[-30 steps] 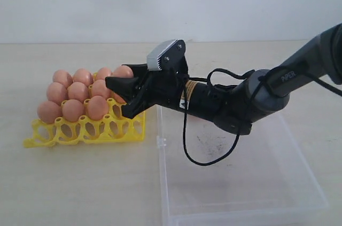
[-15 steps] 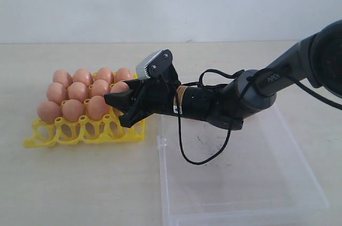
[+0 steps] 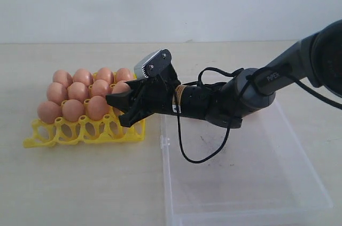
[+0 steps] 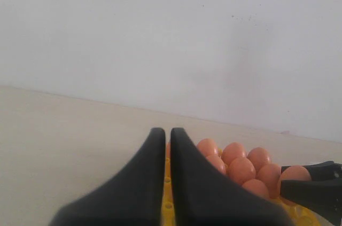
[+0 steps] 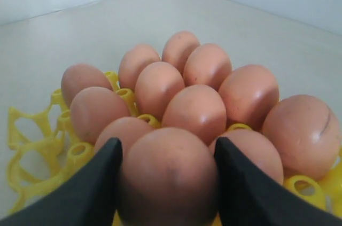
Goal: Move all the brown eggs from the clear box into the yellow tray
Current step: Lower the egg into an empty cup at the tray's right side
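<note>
Exterior view: right claw [image 3: 116, 110], clamped on brown egg [image 5: 165, 178] (left claw [image 4: 166, 132] together), has dropped lower.

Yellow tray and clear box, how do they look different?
The yellow tray is a bright, open lattice of cups; the clear box is see-through, with a flat floor and low walls. The yellow tray holds many brown eggs; an egg shows partly in the clear box, behind the arm, with dark scuffs. The clear box looks bigger than the yellow tray. Both are shallow and sit side by side on the tan table.
</note>
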Controlling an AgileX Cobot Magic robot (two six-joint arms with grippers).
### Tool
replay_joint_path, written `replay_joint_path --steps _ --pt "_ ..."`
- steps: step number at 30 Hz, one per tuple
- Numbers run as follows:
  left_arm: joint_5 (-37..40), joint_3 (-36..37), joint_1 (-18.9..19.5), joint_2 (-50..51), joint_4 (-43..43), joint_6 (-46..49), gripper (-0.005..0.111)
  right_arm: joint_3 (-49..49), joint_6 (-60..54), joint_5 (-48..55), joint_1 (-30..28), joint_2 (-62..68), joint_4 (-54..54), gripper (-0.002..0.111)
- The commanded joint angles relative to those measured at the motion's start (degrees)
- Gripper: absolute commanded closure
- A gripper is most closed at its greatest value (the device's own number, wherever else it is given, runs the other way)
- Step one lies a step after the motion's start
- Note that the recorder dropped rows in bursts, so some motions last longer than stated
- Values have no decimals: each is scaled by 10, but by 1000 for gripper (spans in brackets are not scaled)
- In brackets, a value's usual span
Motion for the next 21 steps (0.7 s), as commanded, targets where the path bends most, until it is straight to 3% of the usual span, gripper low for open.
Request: replay_joint_path --steps 1,12,21 --pt "-3 -2 -2 2 0 -1 103 3 0 45 -2 1 -4 109" --pt "-3 -2 -2 2 0 -1 103 3 -4 45 -2 1 -7 106" --pt "-3 -2 -2 2 0 -1 103 3 -5 45 -2 1 -9 68"
